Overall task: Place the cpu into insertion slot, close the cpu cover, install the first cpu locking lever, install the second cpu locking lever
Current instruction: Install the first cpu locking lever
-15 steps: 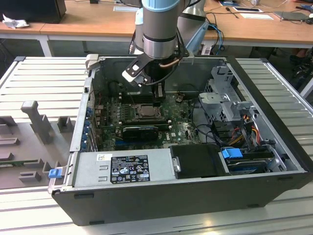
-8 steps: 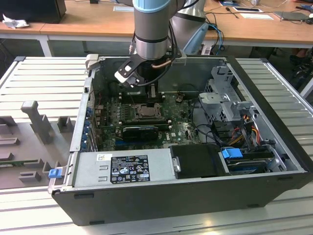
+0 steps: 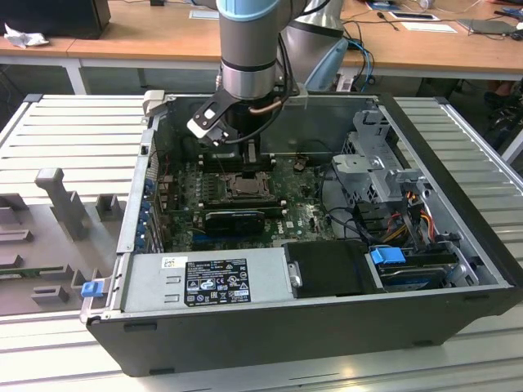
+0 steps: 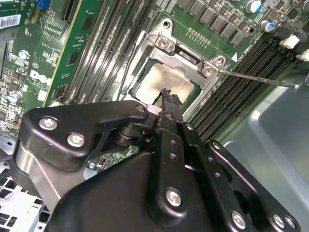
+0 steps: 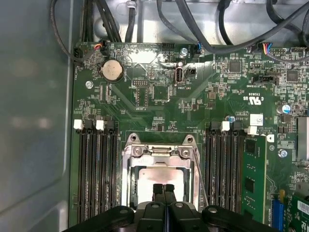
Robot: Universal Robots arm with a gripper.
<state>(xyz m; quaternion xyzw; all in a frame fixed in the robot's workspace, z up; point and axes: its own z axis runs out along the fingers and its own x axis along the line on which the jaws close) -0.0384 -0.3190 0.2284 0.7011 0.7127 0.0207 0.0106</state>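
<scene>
The cpu [image 5: 154, 175] shows its pale silver top inside the insertion slot [image 3: 245, 186] on the green motherboard. The cpu cover [image 5: 159, 151], a dull metal frame, lies down around the cpu [image 4: 161, 79]. A thin wire locking lever [image 4: 256, 79] sticks out free from the socket's corner, and it is also seen beside the frame as the lever [image 5: 200, 181]. My gripper [image 5: 164, 189] hangs straight over the socket with its black fingers shut together and nothing between them. The tips of the gripper [image 4: 167, 95] sit just above one edge of the cpu. From outside, the gripper [image 3: 250, 159] stands inside the open case.
Long black memory slots [image 5: 96, 174] flank the socket on both sides, and one holds a green memory module [image 5: 253, 179]. Cables [image 5: 193, 29] run along the board's far edge. The power supply [image 3: 204, 278], a black card [image 3: 235, 219] and the drive cage [image 3: 384, 163] crowd the case.
</scene>
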